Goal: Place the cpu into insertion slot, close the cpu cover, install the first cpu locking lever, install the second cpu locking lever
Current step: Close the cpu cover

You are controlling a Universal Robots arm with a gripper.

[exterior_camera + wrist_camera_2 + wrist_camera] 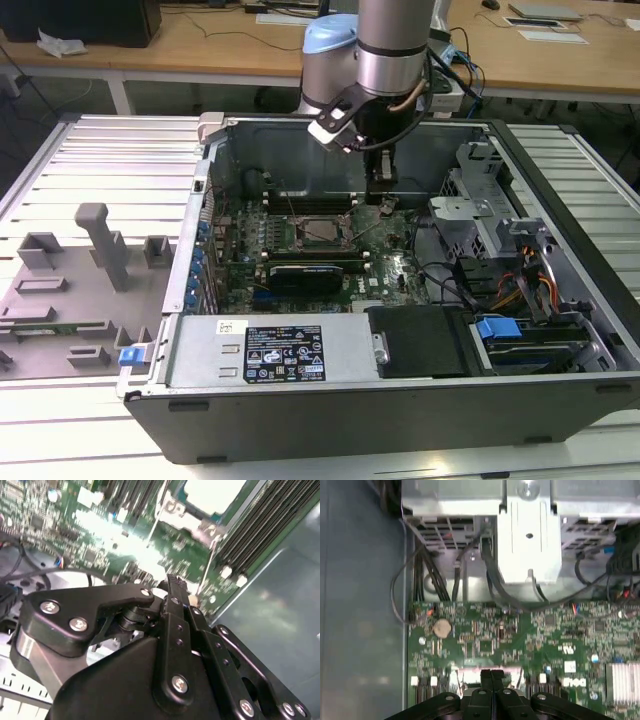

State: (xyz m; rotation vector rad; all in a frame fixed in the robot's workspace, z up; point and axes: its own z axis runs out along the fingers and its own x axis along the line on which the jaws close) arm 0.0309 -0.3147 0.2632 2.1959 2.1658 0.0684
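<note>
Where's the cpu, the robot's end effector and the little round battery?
cpu [322, 232]: exterior view, middle of its pale top.
end effector [491, 674]: first wrist view, between its fingertips.
round battery [442, 627]: first wrist view, centre of its face.

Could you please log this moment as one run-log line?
gripper: shut | location: low over motherboard, beside insertion slot | held: nothing

The table has a ribbed top of pale metal, and grey plastic holders stand on it at the exterior view's left. Behind it are long wooden desks with white legs, carrying papers and a black box.
</note>
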